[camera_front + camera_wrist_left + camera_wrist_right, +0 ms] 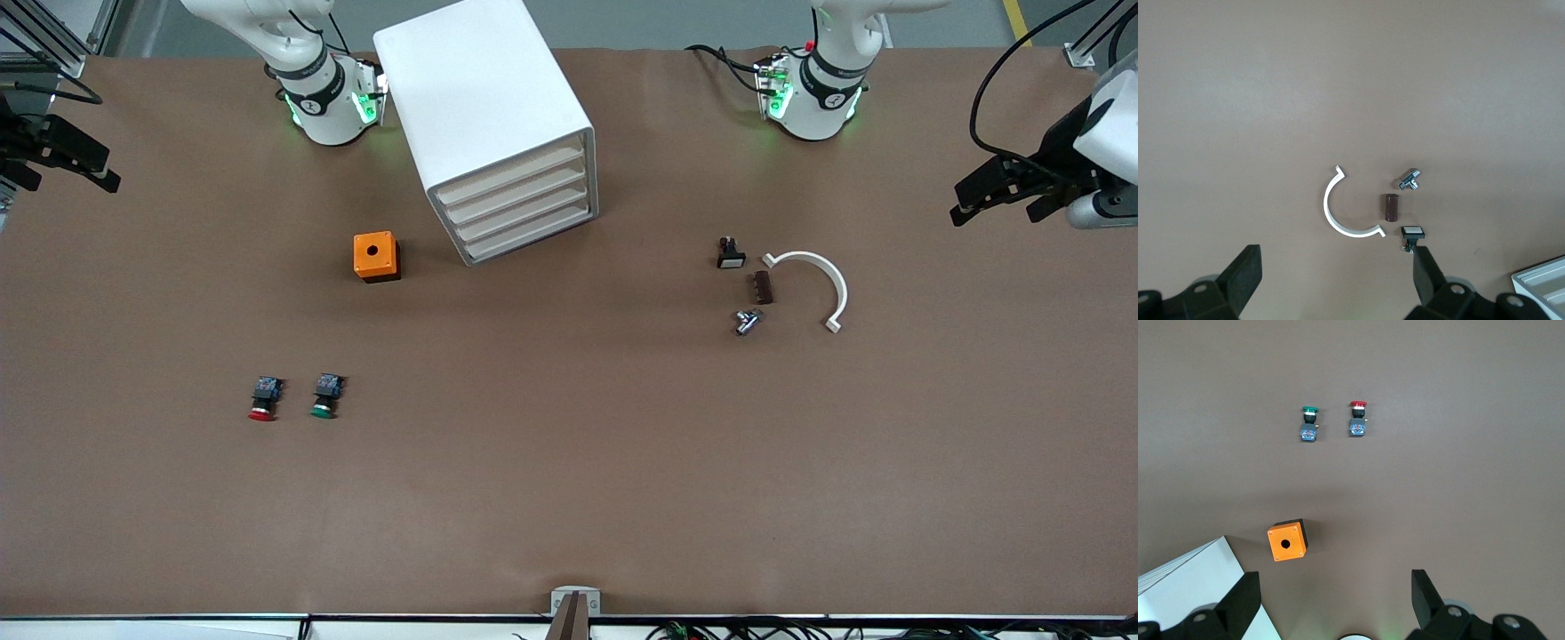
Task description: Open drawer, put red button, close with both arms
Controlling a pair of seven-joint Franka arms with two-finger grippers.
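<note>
The red button (262, 399) (1357, 420) lies on its side on the brown table, toward the right arm's end and near the front camera. The white drawer cabinet (494, 124) (1185, 590) stands between the arm bases, and its stacked drawers (520, 212) are all shut. My right gripper (102, 173) (1336, 600) hangs open and empty over the table's edge at the right arm's end. My left gripper (969, 203) (1336, 280) hangs open and empty over the left arm's end of the table. Both are well apart from the button and the cabinet.
A green-capped button (325, 396) lies beside the red one. An orange box with a hole (376, 256) sits next to the cabinet. Toward the left arm's end lie a white arc (816, 283), a brown block (763, 287), a metal piece (747, 321) and a white-capped button (730, 253).
</note>
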